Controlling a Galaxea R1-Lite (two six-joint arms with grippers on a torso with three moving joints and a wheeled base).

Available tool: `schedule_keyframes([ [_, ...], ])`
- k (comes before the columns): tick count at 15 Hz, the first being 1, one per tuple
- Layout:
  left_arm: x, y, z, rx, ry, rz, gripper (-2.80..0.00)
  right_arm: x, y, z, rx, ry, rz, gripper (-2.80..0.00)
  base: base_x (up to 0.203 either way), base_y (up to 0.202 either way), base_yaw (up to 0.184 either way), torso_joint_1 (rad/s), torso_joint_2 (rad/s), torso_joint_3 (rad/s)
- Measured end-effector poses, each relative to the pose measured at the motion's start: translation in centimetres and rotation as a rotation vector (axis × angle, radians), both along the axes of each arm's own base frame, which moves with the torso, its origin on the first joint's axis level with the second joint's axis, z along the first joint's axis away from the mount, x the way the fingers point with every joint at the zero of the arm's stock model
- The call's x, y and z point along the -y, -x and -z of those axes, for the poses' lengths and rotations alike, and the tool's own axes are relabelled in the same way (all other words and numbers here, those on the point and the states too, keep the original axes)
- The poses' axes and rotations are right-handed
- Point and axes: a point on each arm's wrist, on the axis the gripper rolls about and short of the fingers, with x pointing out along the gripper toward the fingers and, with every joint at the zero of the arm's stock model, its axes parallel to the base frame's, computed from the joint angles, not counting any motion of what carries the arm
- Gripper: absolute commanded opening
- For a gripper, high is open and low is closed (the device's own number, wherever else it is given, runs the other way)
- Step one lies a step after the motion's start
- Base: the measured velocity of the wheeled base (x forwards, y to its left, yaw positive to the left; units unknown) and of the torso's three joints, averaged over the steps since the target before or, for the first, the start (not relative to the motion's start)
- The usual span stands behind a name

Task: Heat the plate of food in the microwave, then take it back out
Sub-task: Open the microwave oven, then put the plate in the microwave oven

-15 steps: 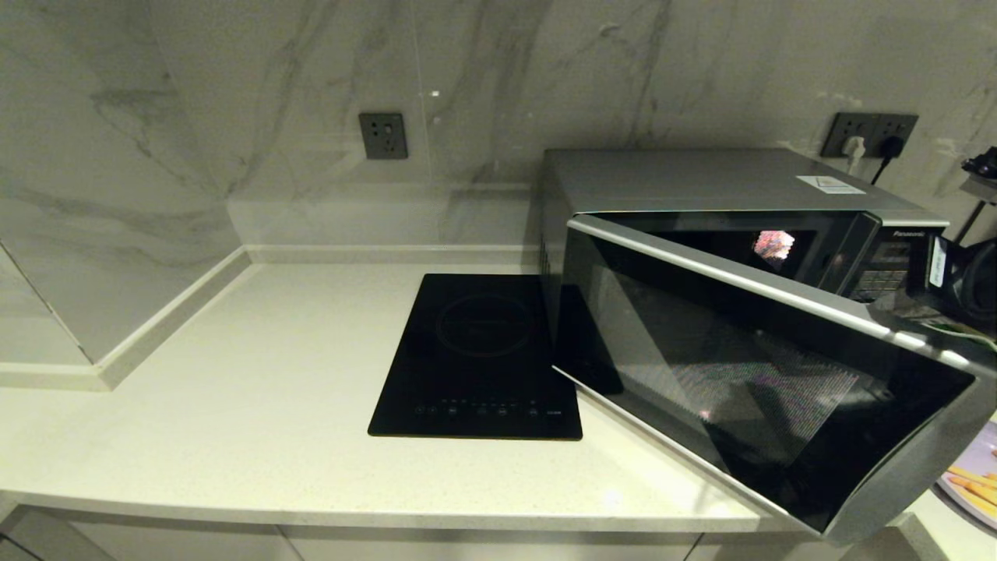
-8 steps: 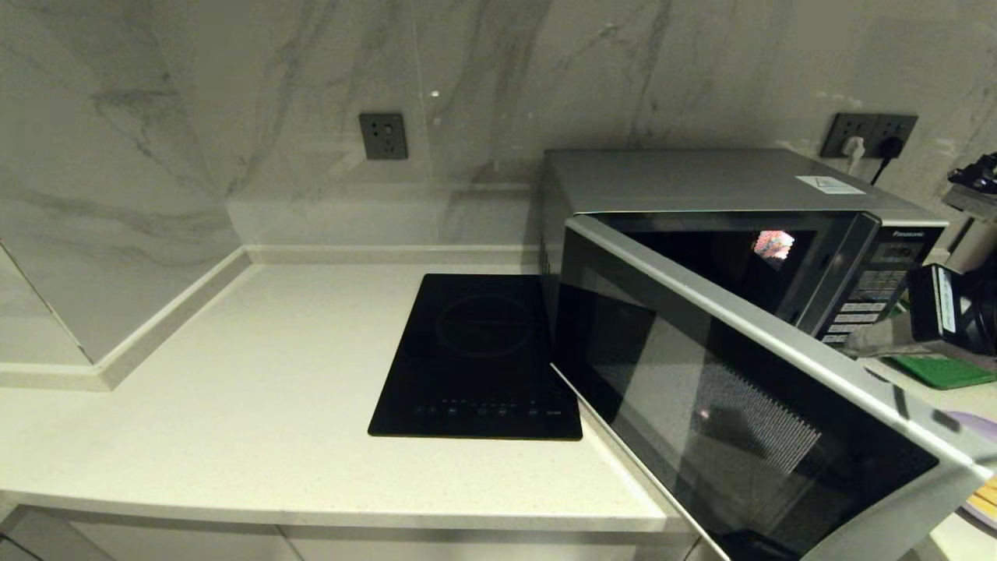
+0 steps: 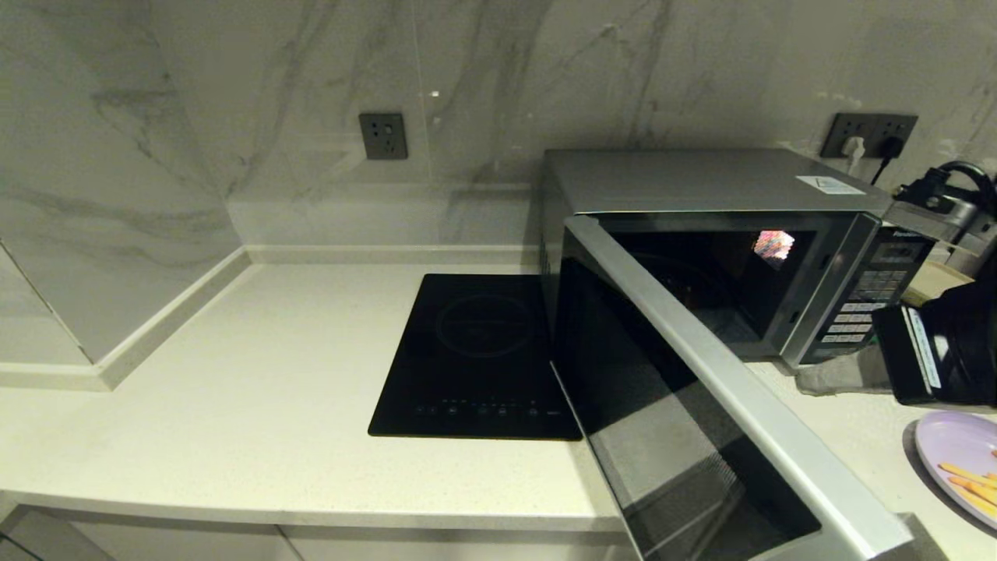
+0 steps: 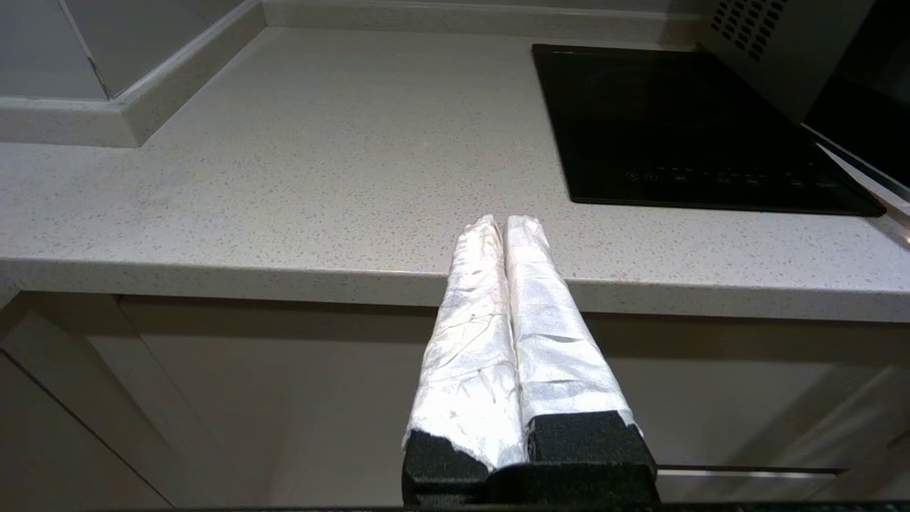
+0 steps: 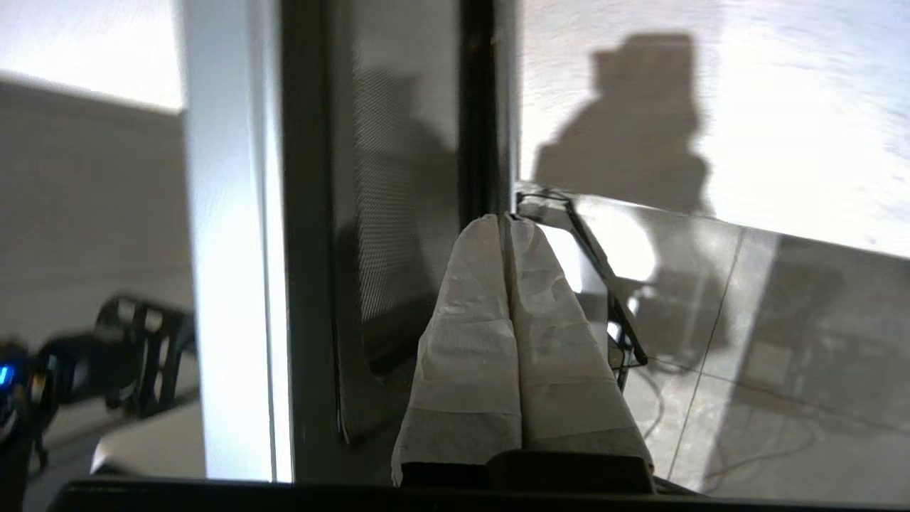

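Observation:
The silver microwave (image 3: 701,183) stands at the back right of the counter. Its dark glass door (image 3: 701,405) stands wide open, swung out over the counter's front edge, and the dark cavity (image 3: 701,296) shows behind it. The lilac plate of food (image 3: 954,452) with yellow sticks lies on the counter at the far right, partly cut off. My right gripper (image 3: 810,380) is shut and holds nothing; it hangs by the button panel, its tips near the door's inner mesh face (image 5: 398,213). My left gripper (image 4: 503,222) is shut, parked in front of the counter, above its level.
A flat black induction cooktop (image 3: 479,354) lies left of the microwave, partly under the open door. Wall sockets (image 3: 382,135) sit on the marble backsplash, and a plugged one (image 3: 868,134) is behind the microwave. Bare counter (image 3: 257,389) spreads to the left.
The microwave door has swung much wider open, out toward the front. My right arm has moved sideways beside the panel, and the plate now shows past the door.

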Motion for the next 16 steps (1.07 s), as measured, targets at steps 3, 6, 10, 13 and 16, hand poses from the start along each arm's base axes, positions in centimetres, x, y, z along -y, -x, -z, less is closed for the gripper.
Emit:
schedule_keyframes([
  [3,0.0,0.0,0.0,0.0,0.0,0.0,-2.8,-1.9,0.2,-0.5,0.014,-0.005,-0.085,-2.8,0.0,0.0,0.0,0.0,0.0,0.0],
  [6,0.0,0.0,0.0,0.0,0.0,0.0,-2.8,-3.8,-0.2,-1.0,0.039,0.01,-0.127,-2.8,0.0,0.0,0.0,0.0,0.0,0.0],
  [10,0.0,0.0,0.0,-0.001,0.0,0.0,-2.8,-4.3,-1.0,-0.3,0.042,0.058,0.041,-2.8,0.0,0.0,0.0,0.0,0.0,0.0],
  [13,0.0,0.0,0.0,0.0,0.0,0.001,-2.8,-2.6,-0.6,1.3,0.027,0.119,0.36,-2.8,0.0,0.0,0.0,0.0,0.0,0.0],
  [16,0.0,0.0,0.0,0.0,0.0,0.0,-2.8,1.6,-0.5,1.9,-0.021,0.124,0.671,-2.8,0.0,0.0,0.0,0.0,0.0,0.0],
])
